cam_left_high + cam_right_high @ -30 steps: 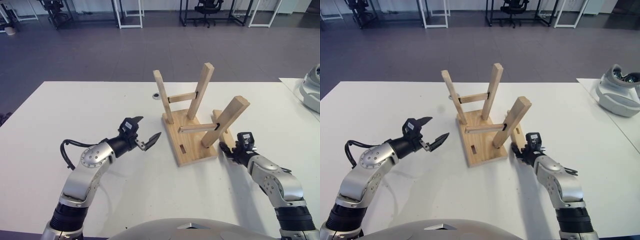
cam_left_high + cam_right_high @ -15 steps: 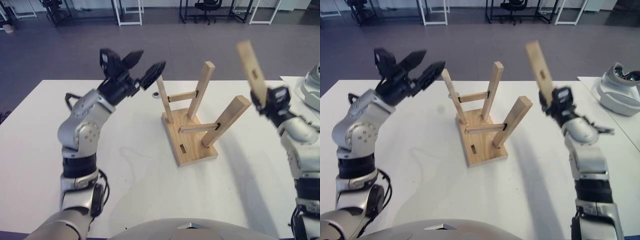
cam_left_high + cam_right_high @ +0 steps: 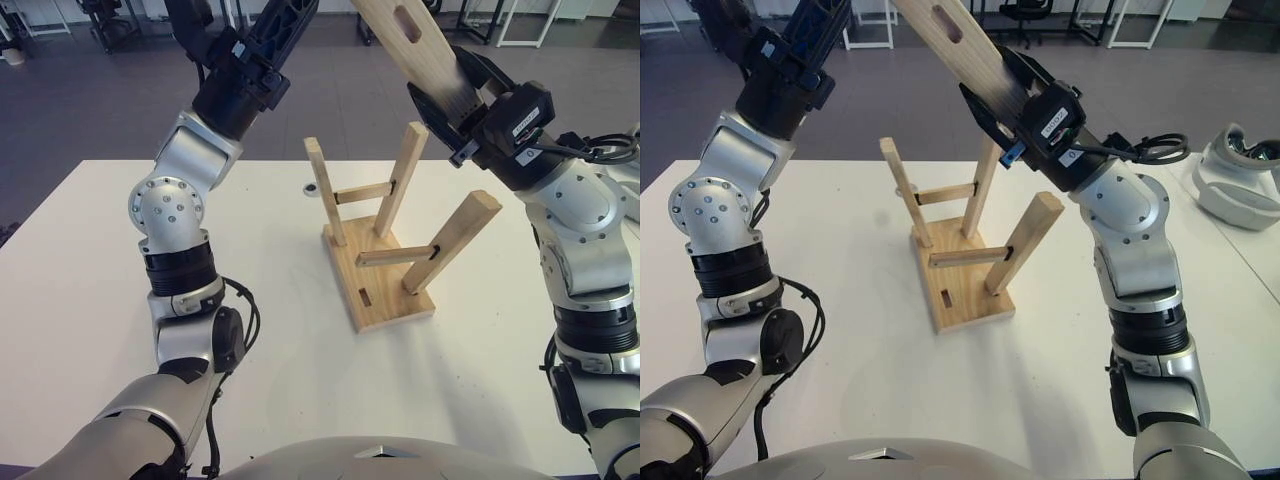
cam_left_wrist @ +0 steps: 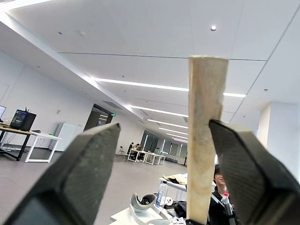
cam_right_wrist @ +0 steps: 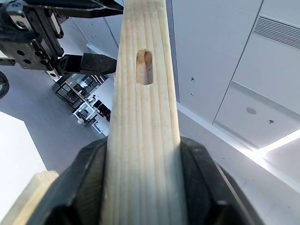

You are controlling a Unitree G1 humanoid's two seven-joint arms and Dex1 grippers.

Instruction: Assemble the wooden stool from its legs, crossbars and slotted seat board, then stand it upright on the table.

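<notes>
Right eye view: the leg [image 3: 960, 40], clamped by the right gripper [image 3: 1005, 100], is now lifted toward the spread-apart left gripper [image 4: 164, 126], seemingly for handover.

Nothing fully legible anywhere, folks. There's a small white label [image 3: 1052, 113] with dark print on the black housing of the right gripper [image 3: 1000, 90]. It sits just behind the fingers clamped on the pale wooden stool leg [image 3: 960, 45], and the lettering is only partly legible. Way off beyond the left gripper [image 4: 164, 124], a small green lit sign [image 4: 112, 114] hangs over a dark doorway [image 4: 97, 119], and that one's unreadable.
</notes>
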